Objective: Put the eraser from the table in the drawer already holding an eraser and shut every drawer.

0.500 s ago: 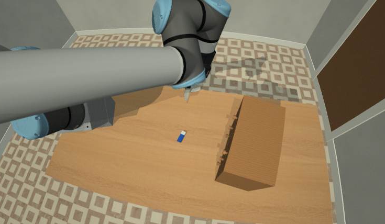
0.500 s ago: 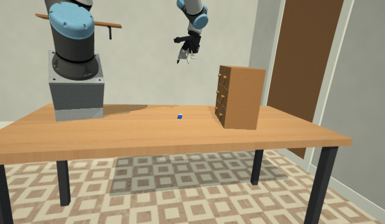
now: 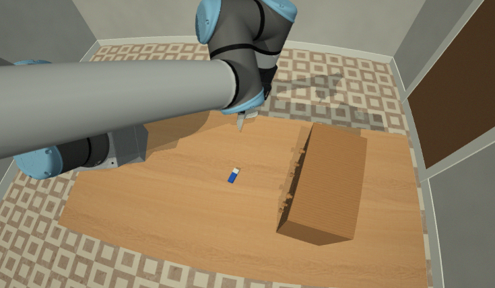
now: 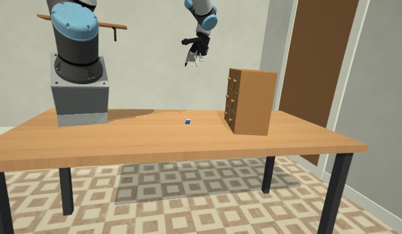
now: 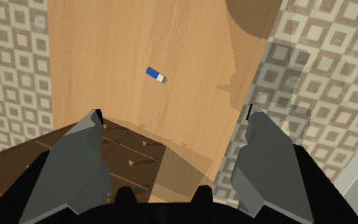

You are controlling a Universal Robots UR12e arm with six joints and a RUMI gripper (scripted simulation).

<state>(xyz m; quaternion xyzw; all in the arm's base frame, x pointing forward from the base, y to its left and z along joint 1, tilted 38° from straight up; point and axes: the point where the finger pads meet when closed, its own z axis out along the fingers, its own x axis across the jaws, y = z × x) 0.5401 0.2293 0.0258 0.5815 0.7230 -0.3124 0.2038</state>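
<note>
A small eraser, blue with a white end, lies flat on the table, between the robot's base and the chest. The wooden chest stands upright, its knobbed front facing the eraser's side. Its drawers look shut in two columns of three; their insides are hidden. My gripper is open and empty, high above the far side of the table. In the wrist view its fingers stand wide apart, with the eraser beyond them and the chest partly behind the left finger.
The wooden table carries the robot's base at its left end. The arm reaches over the table's far left part. A wall shelf is behind the base. Chest knobs stick out toward the eraser's side.
</note>
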